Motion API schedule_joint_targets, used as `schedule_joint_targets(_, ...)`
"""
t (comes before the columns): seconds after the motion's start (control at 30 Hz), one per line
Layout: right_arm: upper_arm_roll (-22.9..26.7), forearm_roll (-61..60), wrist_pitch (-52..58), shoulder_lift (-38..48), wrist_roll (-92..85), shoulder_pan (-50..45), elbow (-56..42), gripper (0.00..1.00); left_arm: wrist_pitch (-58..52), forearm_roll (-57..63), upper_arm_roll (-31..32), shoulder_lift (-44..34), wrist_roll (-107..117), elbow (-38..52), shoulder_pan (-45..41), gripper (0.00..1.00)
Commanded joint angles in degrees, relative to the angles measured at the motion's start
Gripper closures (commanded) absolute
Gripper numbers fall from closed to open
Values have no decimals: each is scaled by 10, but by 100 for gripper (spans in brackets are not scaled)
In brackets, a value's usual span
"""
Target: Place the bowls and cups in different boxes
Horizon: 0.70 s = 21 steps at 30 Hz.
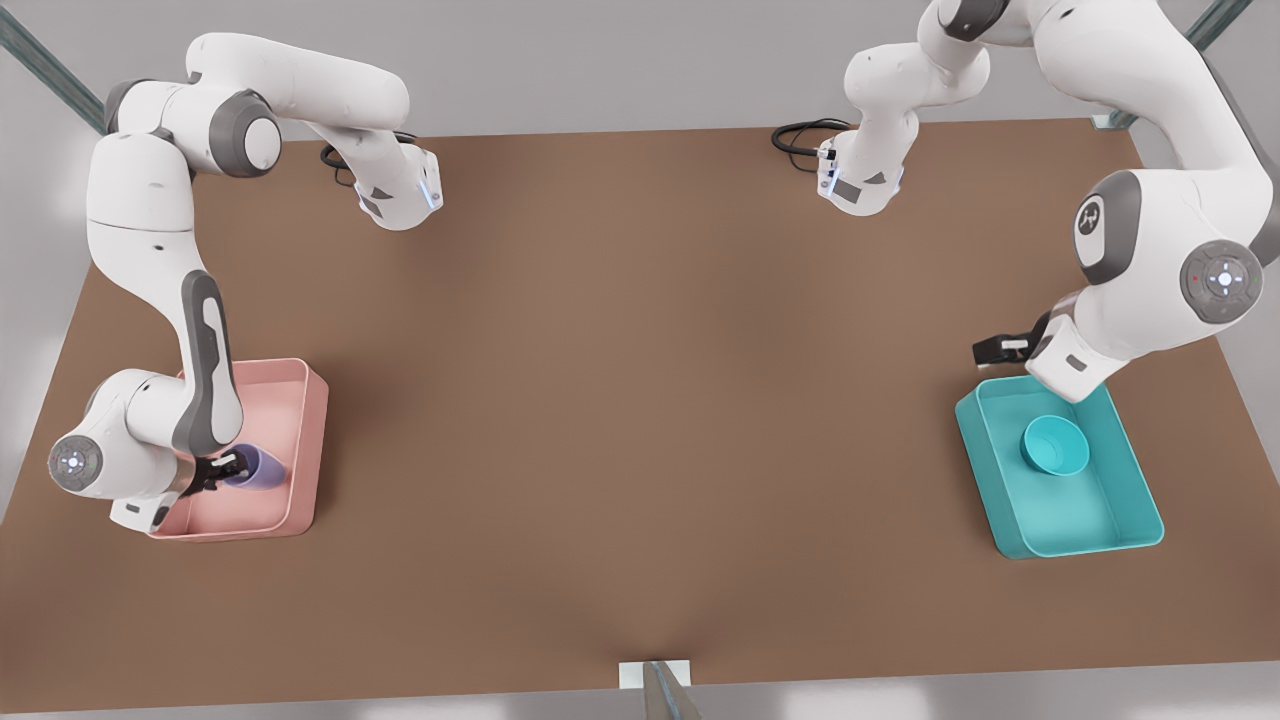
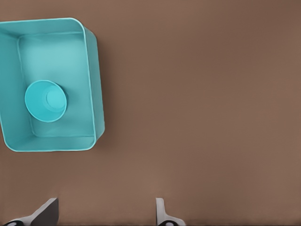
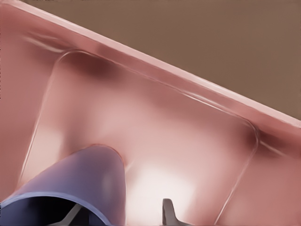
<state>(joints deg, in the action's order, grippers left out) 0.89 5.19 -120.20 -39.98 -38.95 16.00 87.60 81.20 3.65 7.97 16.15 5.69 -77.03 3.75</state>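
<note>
The right gripper (image 1: 232,468) is open around the cup's (image 1: 256,468) rim inside the pink box (image 1: 310,420). The left gripper (image 2: 106,214), jaws spread, is hovering over the counter (image 1: 640,400) beside the teal box (image 1: 1100,540) holding the bowl (image 1: 1055,445).

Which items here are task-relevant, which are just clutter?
Task items:
teal bowl, lying in the teal box
lavender cup, lying tilted between the right gripper's open jaws inside the pink box
left gripper, open, beside the teal box

Not part of it:
brown table
</note>
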Motion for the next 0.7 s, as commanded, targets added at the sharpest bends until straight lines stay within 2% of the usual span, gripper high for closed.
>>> schedule_joint_targets(0.0, 0, -20, 4, 3, -114, 0, -1, 0, -29, 0, 0, -1, -2, 0, 0, 0)
schedule_joint_targets(0.2, -2, -57, 74, 39, -139, 2, -1, 0, -29, 1, 0, -1, -2, 0, 0, 0)
schedule_joint_targets(0.27, -4, -64, 147, 76, -133, -1, -7, 0, -29, 1, 0, -2, -2, 0, 0, 0)
schedule_joint_targets(0.3, -10, -84, 221, 85, -124, -10, -47, 0, -29, 1, 0, -1, -2, 0, 0, 0)
schedule_joint_targets(0.4, -36, -96, 369, 84, 89, -51, -135, 0, -31, 0, 1, -2, -2, 0, -1, 0)
schedule_joint_targets(0.43, -52, -89, 419, 85, 294, -90, -160, 0, -32, 0, 1, -2, -2, 0, -1, 0)
schedule_joint_targets(0.47, -52, -82, 422, 75, 403, -120, -161, 0, -32, 0, 1, -2, -2, 0, 0, 0)
schedule_joint_targets(0.53, -52, -7, 412, 67, 381, -168, -187, 0, -32, 0, 1, -2, -2, 0, 0, 0)
schedule_joint_targets(0.6, -50, -4, 420, 74, 378, -179, -187, 0, -32, 0, 1, -5, -2, 0, 0, 0)
schedule_joint_targets(0.67, -48, 3, 435, 151, 375, -174, -158, 0, -32, 0, 1, -5, -2, 0, -1, 0)
